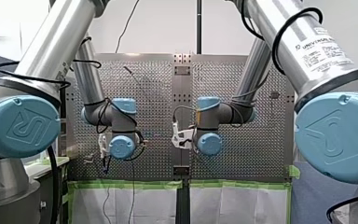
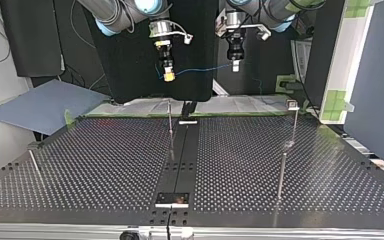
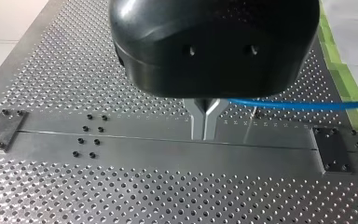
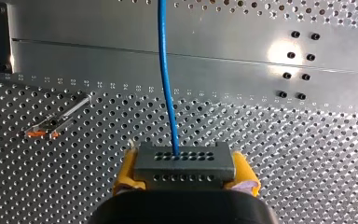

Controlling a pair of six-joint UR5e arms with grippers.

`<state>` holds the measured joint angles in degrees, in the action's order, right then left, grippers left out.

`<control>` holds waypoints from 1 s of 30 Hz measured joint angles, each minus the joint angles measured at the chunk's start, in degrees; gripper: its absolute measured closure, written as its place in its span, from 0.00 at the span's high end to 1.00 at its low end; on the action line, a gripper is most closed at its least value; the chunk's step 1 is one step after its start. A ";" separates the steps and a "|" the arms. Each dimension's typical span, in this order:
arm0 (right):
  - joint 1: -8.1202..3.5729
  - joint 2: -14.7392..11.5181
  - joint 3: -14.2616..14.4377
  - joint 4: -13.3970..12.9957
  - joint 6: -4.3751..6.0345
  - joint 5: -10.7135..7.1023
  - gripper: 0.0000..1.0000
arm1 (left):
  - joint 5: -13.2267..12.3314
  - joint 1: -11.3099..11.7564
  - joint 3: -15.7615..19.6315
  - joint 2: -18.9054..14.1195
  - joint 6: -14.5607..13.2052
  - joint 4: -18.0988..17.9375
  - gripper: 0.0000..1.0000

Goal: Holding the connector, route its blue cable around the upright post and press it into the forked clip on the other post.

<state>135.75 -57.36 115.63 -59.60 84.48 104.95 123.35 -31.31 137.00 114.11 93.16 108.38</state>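
Connector [image 4: 184, 163], grey perforated block clamped in right yellow-padded jaws, blue cable [image 4: 165, 70] pinched in left metal jaws

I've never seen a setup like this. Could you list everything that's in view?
perforated table: one, silver metal, under both arms
blue cable: one, blue, stretched in the air between the two grippers
connector: one, grey with rows of holes, between yellow pads
middle post: one, thin metal, upright at the table's middle
right post: one, thin metal, upright at the top view's right
thin rod: one, metal, at the top view's left
green tape: strips, green, along the table's edge
blue sheet: one, beyond the table, top view's left
my left gripper: black, metal fingers shut on the cable
my right gripper: yellow pads, shut on the connector
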 joint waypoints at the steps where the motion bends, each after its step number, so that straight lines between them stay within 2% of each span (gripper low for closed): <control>1: 0.00 0.00 0.00 0.00 0.00 0.00 0.00 | 0.00 0.00 0.00 0.00 0.00 0.00 0.00; 25: 0.00 0.00 0.00 0.00 0.00 0.00 0.00 | 0.00 -0.03 -0.02 0.02 -0.02 0.03 0.00; 30: 0.17 0.30 0.23 -0.22 0.12 -0.01 0.00 | 0.00 -0.29 -0.15 1.24 -0.21 0.22 0.00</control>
<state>135.93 -57.06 115.86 -59.82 84.60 104.94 123.35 -31.60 136.86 115.35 92.95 108.60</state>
